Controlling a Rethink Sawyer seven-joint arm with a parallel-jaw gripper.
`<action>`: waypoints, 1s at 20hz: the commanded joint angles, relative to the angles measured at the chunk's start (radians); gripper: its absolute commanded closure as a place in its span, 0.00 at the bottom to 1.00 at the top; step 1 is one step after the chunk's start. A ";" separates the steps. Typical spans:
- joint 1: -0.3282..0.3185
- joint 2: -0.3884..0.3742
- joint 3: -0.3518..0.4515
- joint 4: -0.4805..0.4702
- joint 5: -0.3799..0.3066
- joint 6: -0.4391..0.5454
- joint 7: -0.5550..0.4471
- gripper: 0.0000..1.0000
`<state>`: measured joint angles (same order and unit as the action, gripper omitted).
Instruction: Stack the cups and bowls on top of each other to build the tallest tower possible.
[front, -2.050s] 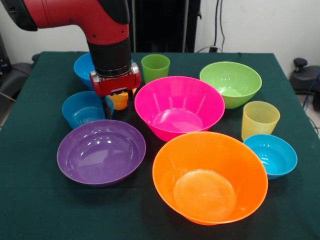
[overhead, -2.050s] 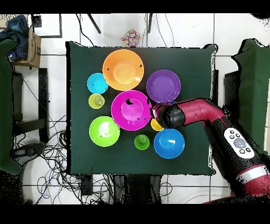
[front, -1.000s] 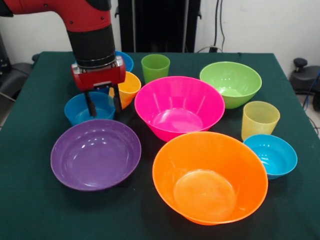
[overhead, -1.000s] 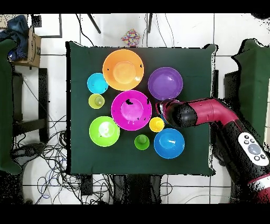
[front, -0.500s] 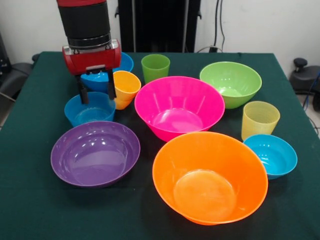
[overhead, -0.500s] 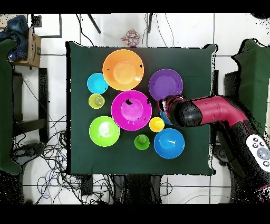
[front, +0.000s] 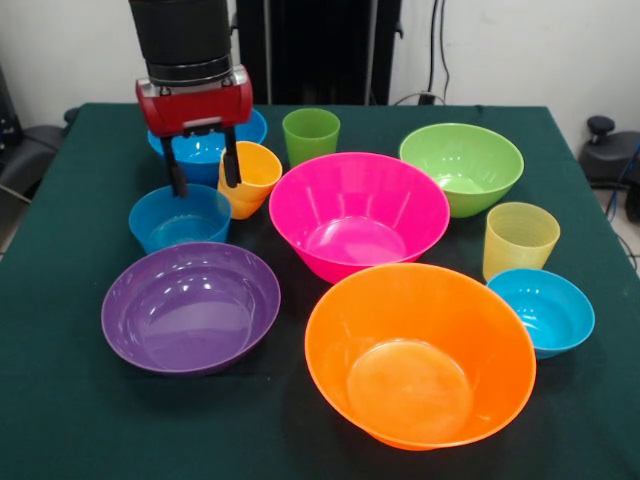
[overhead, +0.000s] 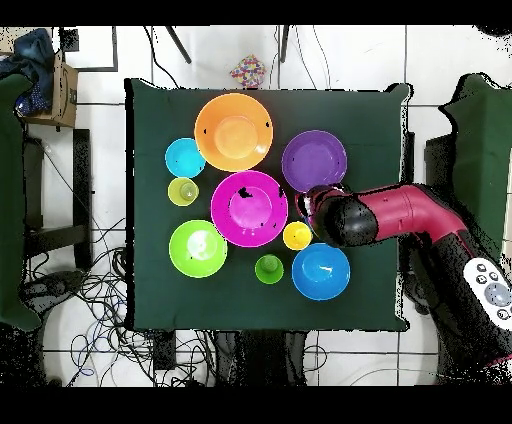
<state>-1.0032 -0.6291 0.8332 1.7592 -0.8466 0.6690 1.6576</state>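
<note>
Front view | yellow-orange cup upright, mouth up | fingers spread, empty

- The claw hangs spread and empty above a small blue bowl, its finger beside the yellow-orange cup.
- The pink bowl and purple bowl crowd that spot closely.
- The orange bowl fills the near middle.
- Bare table lies open along the near edge and left side.
</note>
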 joint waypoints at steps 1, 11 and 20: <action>0.038 0.018 -0.015 0.063 -0.070 0.040 -0.249 0.00; 0.008 0.041 -0.024 0.122 -0.170 -0.073 -0.229 0.00; 0.007 0.097 -0.055 0.099 -0.265 -0.122 -0.219 0.00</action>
<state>-1.0120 -0.5897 0.8219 1.8275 -1.0070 0.5932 1.6576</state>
